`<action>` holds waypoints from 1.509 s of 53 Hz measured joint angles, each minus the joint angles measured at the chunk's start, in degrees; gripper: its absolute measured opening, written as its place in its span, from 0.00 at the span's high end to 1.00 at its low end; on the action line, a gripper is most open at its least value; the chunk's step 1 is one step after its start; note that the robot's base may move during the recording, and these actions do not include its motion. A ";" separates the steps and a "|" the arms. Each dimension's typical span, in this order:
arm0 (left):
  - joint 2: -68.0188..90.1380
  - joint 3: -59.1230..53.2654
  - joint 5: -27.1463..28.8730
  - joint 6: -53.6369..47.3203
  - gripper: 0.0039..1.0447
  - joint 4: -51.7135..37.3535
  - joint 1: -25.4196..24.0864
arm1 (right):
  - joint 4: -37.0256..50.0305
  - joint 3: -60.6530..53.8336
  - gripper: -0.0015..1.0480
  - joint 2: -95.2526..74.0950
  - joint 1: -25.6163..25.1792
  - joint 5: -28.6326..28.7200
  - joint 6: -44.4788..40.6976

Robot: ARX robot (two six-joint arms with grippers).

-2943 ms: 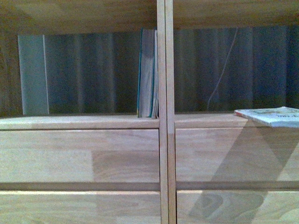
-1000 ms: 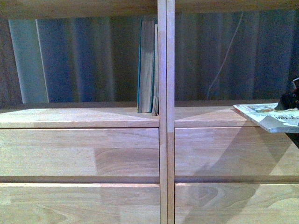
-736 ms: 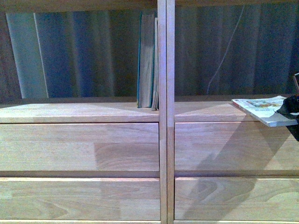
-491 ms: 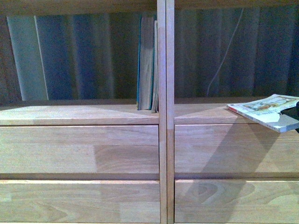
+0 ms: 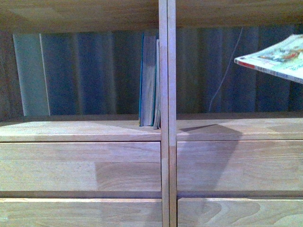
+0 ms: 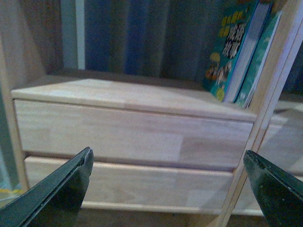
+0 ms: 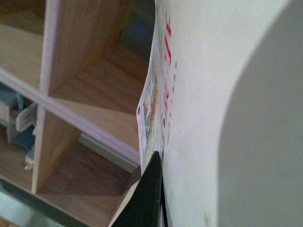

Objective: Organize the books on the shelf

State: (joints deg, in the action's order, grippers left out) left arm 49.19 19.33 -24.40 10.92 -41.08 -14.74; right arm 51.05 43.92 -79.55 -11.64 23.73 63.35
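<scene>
A thin white paperback [image 5: 274, 60] with a red-and-white spine hangs tilted in the air in the shelf's right column, well above the board. My right gripper [image 7: 161, 163] is shut on it. The white cover [image 7: 203, 94] fills the right wrist view, with one black finger [image 7: 147, 194] pressed on it and the other hidden. Slim teal-edged books [image 5: 149, 80] stand upright in the left column against the centre divider [image 5: 167, 94]. They also show in the left wrist view [image 6: 234, 52]. My left gripper [image 6: 168, 163] is open and empty, in front of the drawer fronts [image 6: 128, 135].
The light wood shelf [image 5: 80, 130] has drawer fronts [image 5: 80, 165] below the open row. A thin white cable [image 5: 222, 80] hangs behind the right column against a grey-blue backdrop. The right wrist view shows wooden shelf compartments [image 7: 80, 90].
The white paperback has risen from lying on the right shelf board to hanging tilted high in the compartment. The front view has shifted slightly. The standing books have not moved.
</scene>
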 joint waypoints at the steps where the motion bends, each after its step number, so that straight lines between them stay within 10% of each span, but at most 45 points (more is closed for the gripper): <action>1: 3.04 1.95 -0.31 0.59 0.06 -1.16 0.00 | 0.02 -0.09 0.93 0.48 0.02 0.68 -0.20; 36: 53.29 53.86 1.92 24.96 0.06 5.11 17.22 | 4.09 6.34 0.93 -1.66 14.86 -0.37 -8.00; 62: 57.70 51.12 -18.27 40.59 0.06 -24.81 27.08 | 19.85 8.55 0.93 -11.69 23.80 3.93 -2.64; 80: 58.23 46.80 -21.77 47.91 0.06 -36.52 25.92 | 24.02 15.47 0.93 -16.57 22.84 3.93 2.23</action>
State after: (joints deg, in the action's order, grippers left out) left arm 107.42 66.13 -46.17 58.83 -77.60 11.18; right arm 75.07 59.40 -96.12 11.20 27.66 65.58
